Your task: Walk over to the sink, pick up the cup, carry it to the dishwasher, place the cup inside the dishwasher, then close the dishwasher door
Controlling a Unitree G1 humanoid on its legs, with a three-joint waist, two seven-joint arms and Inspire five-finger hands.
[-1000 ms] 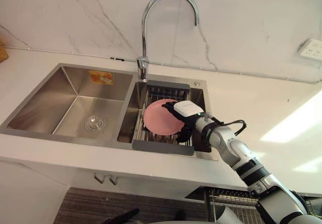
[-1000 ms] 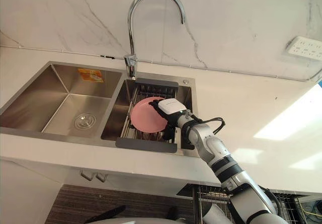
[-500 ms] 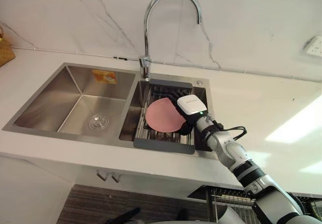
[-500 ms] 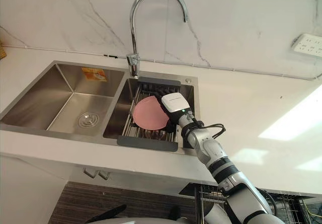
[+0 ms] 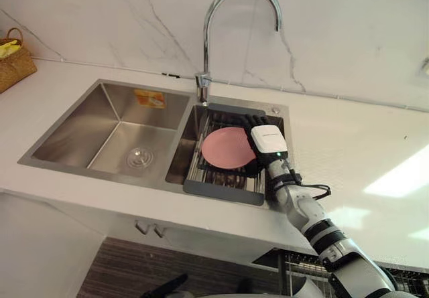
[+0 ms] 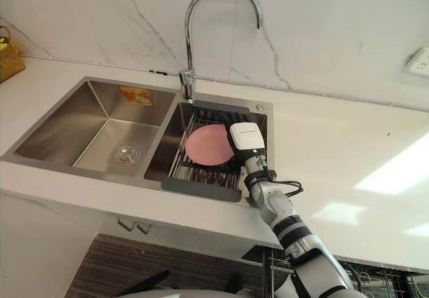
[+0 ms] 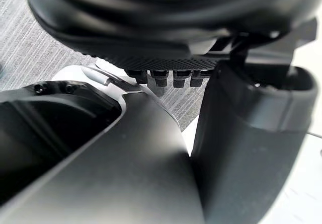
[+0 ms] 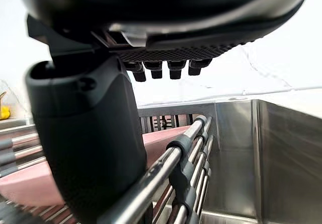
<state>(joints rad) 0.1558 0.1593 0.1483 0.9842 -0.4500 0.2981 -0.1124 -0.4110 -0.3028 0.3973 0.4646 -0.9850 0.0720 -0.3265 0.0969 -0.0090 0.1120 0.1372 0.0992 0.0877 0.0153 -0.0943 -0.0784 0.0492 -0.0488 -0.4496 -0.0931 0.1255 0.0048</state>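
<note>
A flat, round pink dish [image 5: 228, 147] lies on the wire drying rack [image 5: 221, 185] in the sink's right basin; I see no cup shape. My right hand [image 5: 267, 140], with a white cover on its back, hovers over the rack's right side, close beside the dish's right edge. Its dark fingers [image 5: 251, 119] point toward the back wall and hold nothing. In the right wrist view the thumb [image 8: 85, 143] stands over a rack rail [image 8: 171, 163], with the pink dish [image 8: 30, 183] just past it. My left hand [image 7: 166, 78] hangs low over grey floor, relaxed and holding nothing.
The left basin [image 5: 107, 130] is bare steel with a drain. A tall curved faucet [image 5: 228, 3] rises between the basins. A woven basket [image 5: 13, 60] stands at the counter's far left, a wall socket [image 6: 419, 60] at far right. A wire rack [image 6: 268, 264] shows under the counter.
The whole view has shifted, so the camera moved. My right hand swung from lying across the dish's right edge to pointing at the back wall beside the dish.
</note>
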